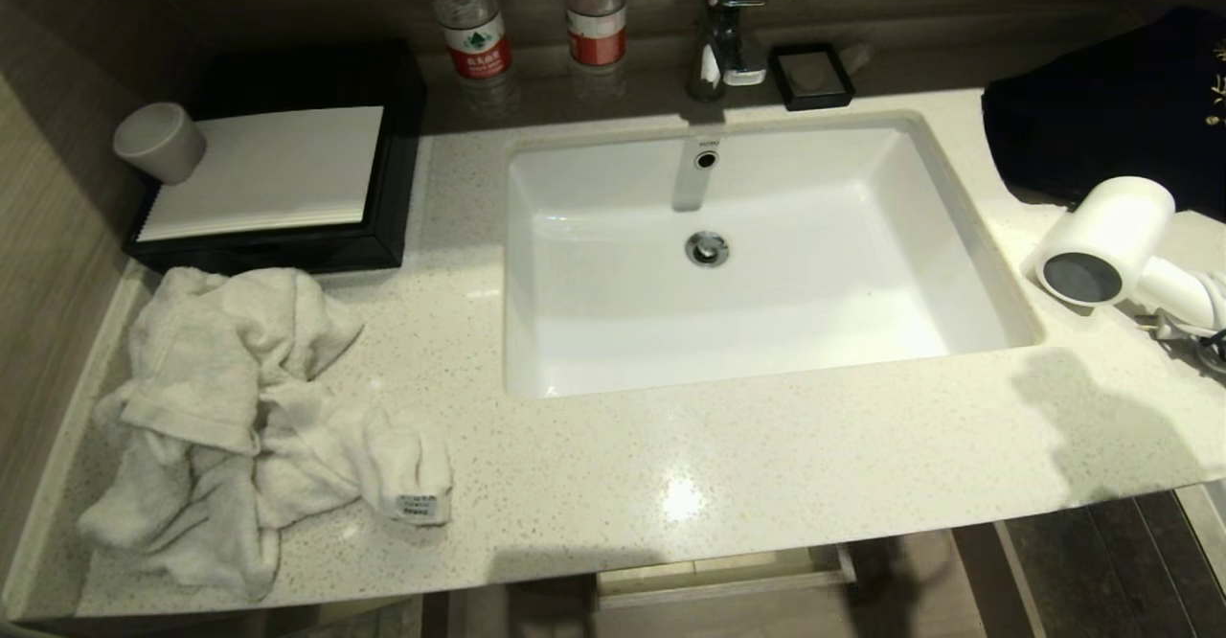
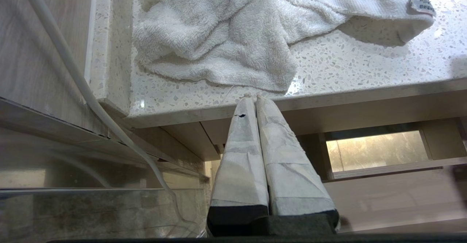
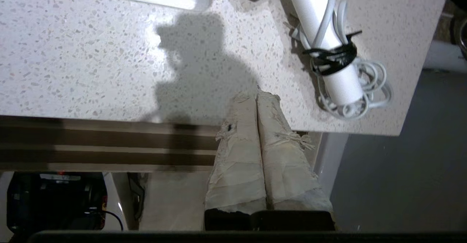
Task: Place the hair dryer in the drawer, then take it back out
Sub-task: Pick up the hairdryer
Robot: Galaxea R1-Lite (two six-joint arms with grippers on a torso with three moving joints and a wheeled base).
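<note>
One hair dryer [image 1: 1111, 236], one crumpled white towel [image 1: 239, 408], two water bottles [image 1: 471, 30], one grey cup [image 1: 160, 142], one sink [image 1: 594, 331], one faucet [image 1: 725, 30], one black tissue box [image 1: 393, 216], one small black tray [image 1: 812, 76].

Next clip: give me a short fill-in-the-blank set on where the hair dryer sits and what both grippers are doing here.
1. The hair dryer lies on the countertop to the ____ of the sink.
2. A ____ tie binds its cord to the handle.
3. Both the left gripper and the right gripper are ____ and hold nothing.
4. The crumpled white ____ lies at the counter's left end.

Missing words: right; black; shut; towel
</note>
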